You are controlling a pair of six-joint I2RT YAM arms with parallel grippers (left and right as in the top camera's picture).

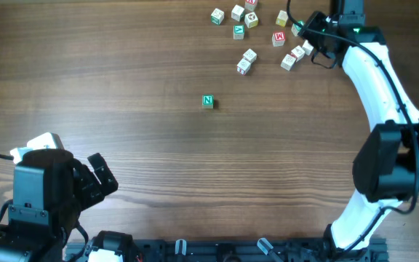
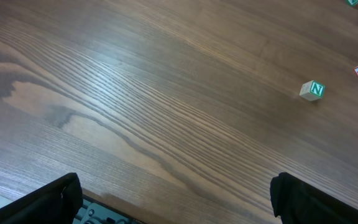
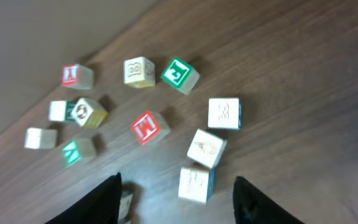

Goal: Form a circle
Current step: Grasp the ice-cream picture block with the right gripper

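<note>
Far right on the desk [image 1: 158,160]: a loose scatter of cubes [image 3: 146,127], most apart, a few touching or nearly so, no ring formed. Well apart from them, toward the middle, one green N cube [image 1: 207,101] alone. Over the scatter, the right end effector [image 3: 176,196], released, gripping nothing; below and between its fingers, one pale cube [image 3: 196,183], touched by neither. At the near left corner, the left end effector [image 2: 176,190], spread wide, holding nothing, with the N cube ahead and to its right.
</note>
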